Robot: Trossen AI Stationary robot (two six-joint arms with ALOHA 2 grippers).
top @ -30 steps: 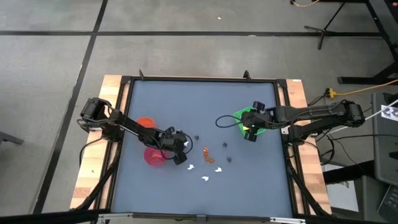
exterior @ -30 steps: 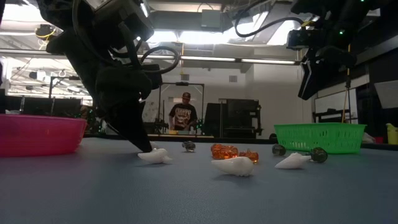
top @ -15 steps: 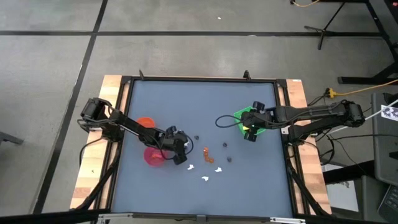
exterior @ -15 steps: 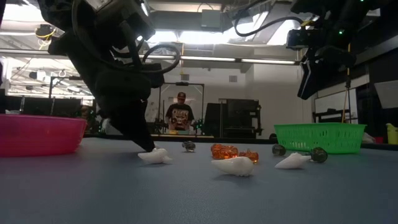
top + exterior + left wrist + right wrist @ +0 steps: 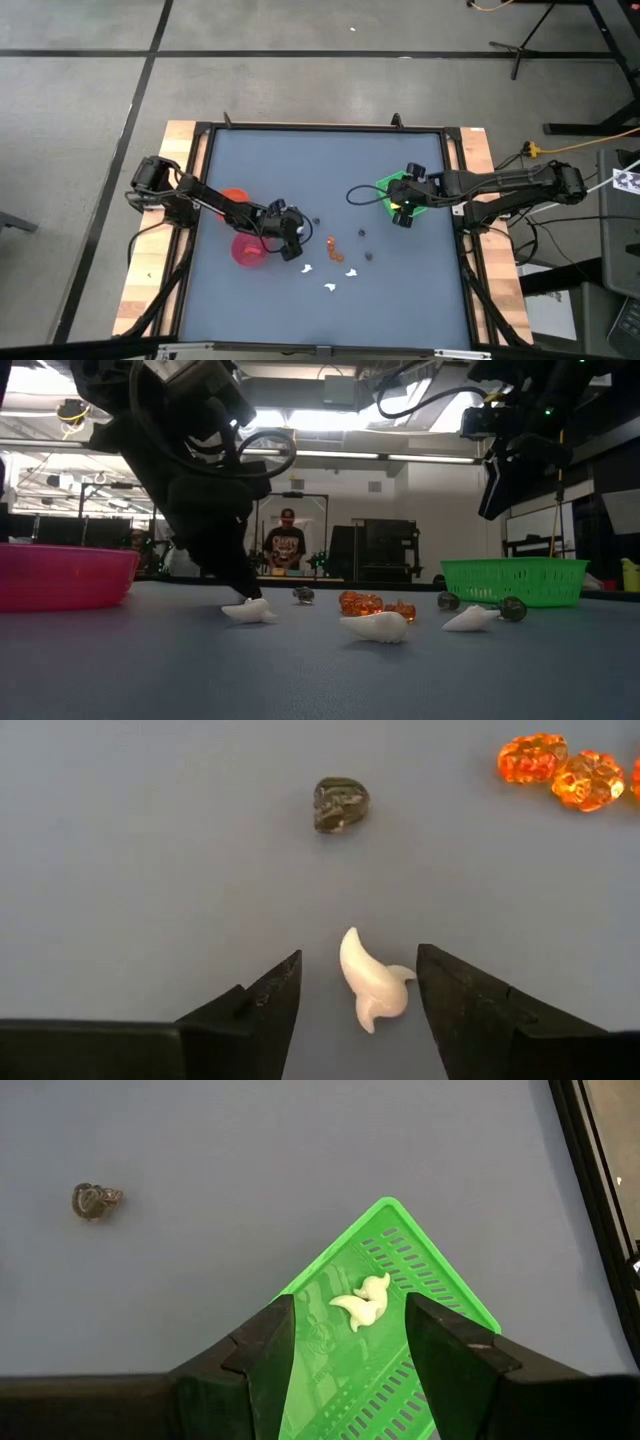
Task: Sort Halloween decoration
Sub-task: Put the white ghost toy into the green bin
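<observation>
While my left gripper (image 5: 294, 252) hangs low over the table (image 5: 300, 160) in the high view, just beside the pink bowl (image 5: 247, 250), my right gripper (image 5: 403, 215) sits over the green tray (image 5: 384, 187) near the table's right side. An orange bowl (image 5: 233, 197) lies behind the pink one, partly under my left arm. White pieces (image 5: 329, 288) are scattered in front of my left gripper, orange pieces (image 5: 334, 250) lie just to its right, and dark pieces (image 5: 363, 234) are dotted between those and the tray.

From the low view, my left gripper's tips come down right at a white piece (image 5: 250, 610) lying on the table. Two more white pieces lie nearer the camera, with the orange ones behind them and dark ones by the tray's wall. A person (image 5: 285, 546) stands in the room beyond. My right gripper hangs well above the tray.

Through my left wrist view, my fingers (image 5: 262, 1001) are spread apart with the white piece lying on the table between them, closer to one finger; I grip nothing. A dark piece (image 5: 340, 803) lies farther ahead, and two orange pieces sit off at the corner.

Through my right wrist view, my fingers (image 5: 258, 1351) are apart and empty above the tray, where one white piece (image 5: 360, 1304) lies on the mesh floor. A dark piece (image 5: 96, 1200) rests on the table well away from the tray.
</observation>
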